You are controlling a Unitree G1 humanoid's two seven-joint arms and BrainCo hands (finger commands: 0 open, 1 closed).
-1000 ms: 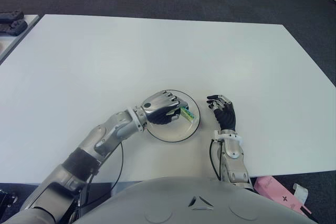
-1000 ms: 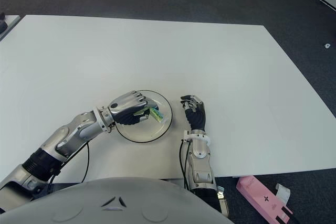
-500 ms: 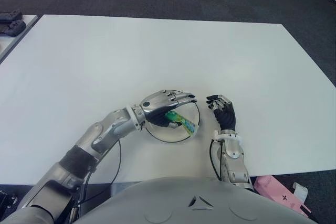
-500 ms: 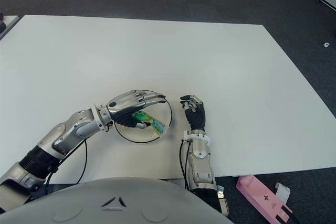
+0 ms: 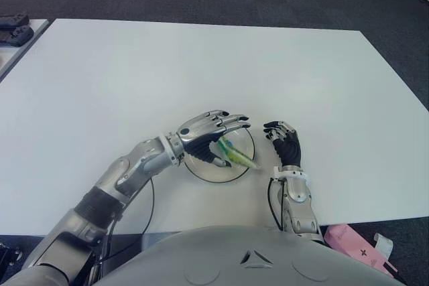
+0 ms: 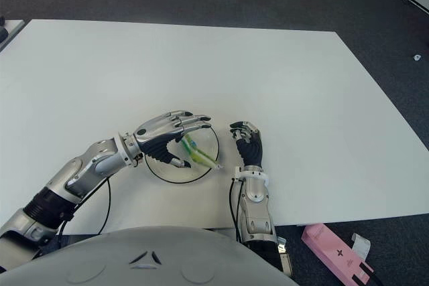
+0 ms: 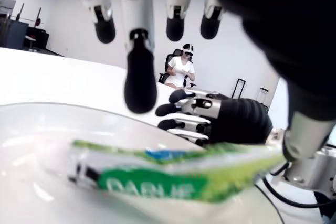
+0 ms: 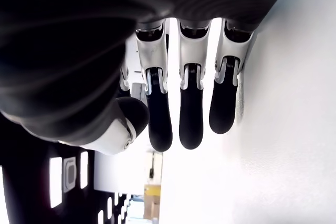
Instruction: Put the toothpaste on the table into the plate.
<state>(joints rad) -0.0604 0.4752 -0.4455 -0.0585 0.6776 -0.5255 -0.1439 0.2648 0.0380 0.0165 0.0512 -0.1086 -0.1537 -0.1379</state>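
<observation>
The green toothpaste tube [image 5: 236, 155] lies slanted in the round white plate [image 5: 201, 171] near the table's front edge, its end reaching over the plate's right rim. My left hand [image 5: 213, 132] hovers just above it, fingers spread and nothing held. The left wrist view shows the toothpaste tube [image 7: 173, 179] loose below the fingertips [image 7: 140, 85], inside the plate [image 7: 31, 124]. My right hand [image 5: 285, 143] shows on the white table [image 5: 201, 65] just right of the plate, fingers relaxed and holding nothing.
A pink box [image 5: 352, 242] lies on the dark floor at the lower right. Dark objects [image 5: 15, 28] sit on a side surface at the far left. A seated person [image 7: 182, 69] appears far off in the left wrist view.
My left hand has opened and let go of the toothpaste tube, which has dropped into the plate. The right hand has not moved.
</observation>
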